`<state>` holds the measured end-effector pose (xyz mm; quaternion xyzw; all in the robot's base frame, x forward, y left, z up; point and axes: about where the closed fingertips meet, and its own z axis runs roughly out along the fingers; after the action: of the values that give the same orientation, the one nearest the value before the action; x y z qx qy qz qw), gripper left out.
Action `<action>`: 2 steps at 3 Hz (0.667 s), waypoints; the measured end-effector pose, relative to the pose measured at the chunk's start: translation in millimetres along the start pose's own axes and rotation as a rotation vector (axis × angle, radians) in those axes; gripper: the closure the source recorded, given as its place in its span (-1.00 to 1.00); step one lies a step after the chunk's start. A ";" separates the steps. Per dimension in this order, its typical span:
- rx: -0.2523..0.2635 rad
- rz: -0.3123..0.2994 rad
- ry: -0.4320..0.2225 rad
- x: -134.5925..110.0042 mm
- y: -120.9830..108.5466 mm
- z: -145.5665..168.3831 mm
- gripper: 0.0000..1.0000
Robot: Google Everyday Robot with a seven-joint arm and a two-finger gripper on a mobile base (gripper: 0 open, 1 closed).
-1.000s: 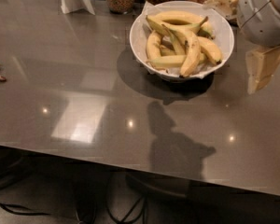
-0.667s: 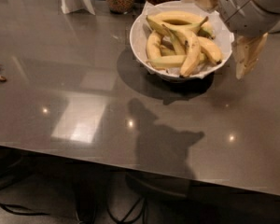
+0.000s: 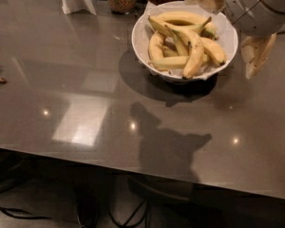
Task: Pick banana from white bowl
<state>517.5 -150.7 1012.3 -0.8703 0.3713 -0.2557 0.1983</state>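
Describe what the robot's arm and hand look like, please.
The arm is a smooth, rounded, pale grey casing with thin seam lines; no cables or markings show. Its gripper, at the top right by the white bowl, has two flat, cream-coloured fingers tapering to blunt tips.

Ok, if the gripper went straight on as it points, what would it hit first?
Probably the bananas on the white bowl's right side, or its rim; the open gripper hangs over that edge, though depth is unclear.
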 end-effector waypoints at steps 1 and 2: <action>0.028 -0.042 0.032 1.6 -3.0 2.6 -1.00; 0.076 -0.139 0.088 9.8 -15.2 25.3 -1.00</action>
<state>546.7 -144.3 1003.4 -0.8738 0.3085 -0.3205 0.1964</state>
